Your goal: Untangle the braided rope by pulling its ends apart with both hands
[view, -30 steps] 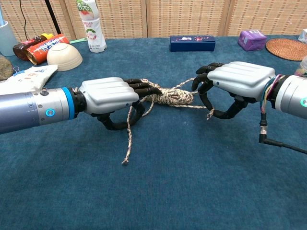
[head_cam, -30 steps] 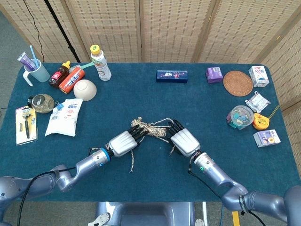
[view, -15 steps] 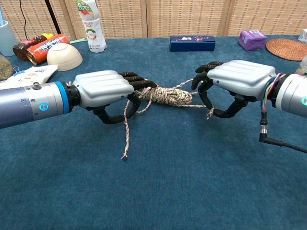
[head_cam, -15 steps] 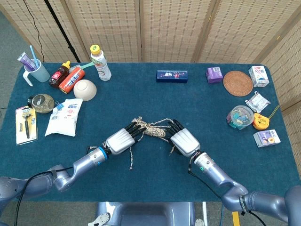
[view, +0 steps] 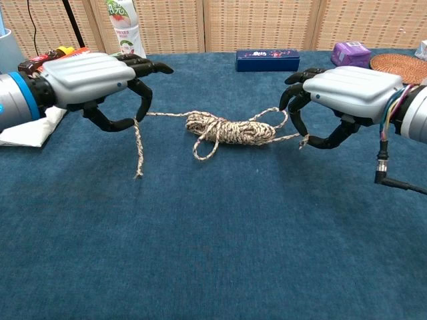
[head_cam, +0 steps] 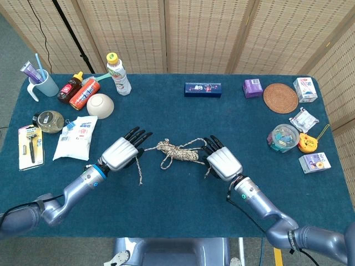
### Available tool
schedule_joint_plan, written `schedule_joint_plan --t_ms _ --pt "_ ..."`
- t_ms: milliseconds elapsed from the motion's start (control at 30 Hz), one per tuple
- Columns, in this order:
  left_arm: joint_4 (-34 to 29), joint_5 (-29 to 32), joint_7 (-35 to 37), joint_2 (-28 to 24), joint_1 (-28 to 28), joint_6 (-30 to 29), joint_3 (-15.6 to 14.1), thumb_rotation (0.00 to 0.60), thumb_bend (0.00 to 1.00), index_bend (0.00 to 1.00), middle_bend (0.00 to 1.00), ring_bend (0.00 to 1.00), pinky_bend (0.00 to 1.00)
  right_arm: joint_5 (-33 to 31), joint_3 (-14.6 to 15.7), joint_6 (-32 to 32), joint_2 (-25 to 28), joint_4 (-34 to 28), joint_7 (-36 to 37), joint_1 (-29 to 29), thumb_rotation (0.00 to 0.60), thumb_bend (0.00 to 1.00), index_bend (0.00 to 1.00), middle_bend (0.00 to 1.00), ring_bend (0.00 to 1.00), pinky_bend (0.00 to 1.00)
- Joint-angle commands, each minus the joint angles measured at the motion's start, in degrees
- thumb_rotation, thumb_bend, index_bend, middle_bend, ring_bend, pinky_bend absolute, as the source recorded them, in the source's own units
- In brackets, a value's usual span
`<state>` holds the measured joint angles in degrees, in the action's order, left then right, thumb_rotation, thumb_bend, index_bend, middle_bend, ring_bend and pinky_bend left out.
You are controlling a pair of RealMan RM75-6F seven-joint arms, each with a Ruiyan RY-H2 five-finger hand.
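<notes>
While pinched at each end by left hand [view: 90, 77] and right hand [view: 347, 93], braided rope [view: 230, 130] bunched mid-table.

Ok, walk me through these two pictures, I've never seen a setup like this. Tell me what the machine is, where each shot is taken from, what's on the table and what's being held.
This is a two-armed robot with human-like hands, steered remotely by a person. One picture looks down from a camera at its head; the other looks forward from its chest, low over the blue table.

In the middle lies a braided rope, still bunched in a tangle. The left hand pinches one strand, with the loose end dangling below it. The right hand holds the strand at the other side. The aim is to pull the tangle apart.

Around the edges sit unrelated items: a drink bottle, a white bowl, a dark blue box, a woven coaster and a white packet.
</notes>
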<state>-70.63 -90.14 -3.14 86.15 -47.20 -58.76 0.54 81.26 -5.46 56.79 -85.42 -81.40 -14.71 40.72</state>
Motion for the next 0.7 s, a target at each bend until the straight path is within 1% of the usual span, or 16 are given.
schedule_joint_plan --t_ms 33,167,333,700 --pt "-0.9 0.6 0.9 -2.0 1.5 -1.6 0.2 0.6 0.5 0.68 0.05 0.0 0.0 -0.2 -0.1 0.3 0.6 -0.1 0.0 -0.3 0.6 0.45 0.65 0.24 0.02 0.0" --pt "-1.4 1.5 2.0 -5.0 3.7 -4.2 0.5 0.6 0.5 0.68 0.06 0.0 0.0 -0.7 -0.4 0.8 1.7 -0.2 -0.1 -0.8 0.6 0.45 0.65 0.24 0.03 0.0" --pt "-1.6 2.6 3.2 -8.1 5.7 -5.7 0.8 0.6 0.5 0.68 0.07 0.0 0.0 -1.4 -0.8 1.0 2.6 0.0 0.0 -1.1 0.6 0.45 0.65 0.24 0.03 0.0" --pt "-2.2 4.0 5.6 -12.4 9.0 -8.9 2.2 0.6 0.5 0.68 0.07 0.0 0.0 -2.1 -1.2 2.5 5.2 -0.2 0.5 -2.5 0.6 0.45 0.65 0.24 0.03 0.0"
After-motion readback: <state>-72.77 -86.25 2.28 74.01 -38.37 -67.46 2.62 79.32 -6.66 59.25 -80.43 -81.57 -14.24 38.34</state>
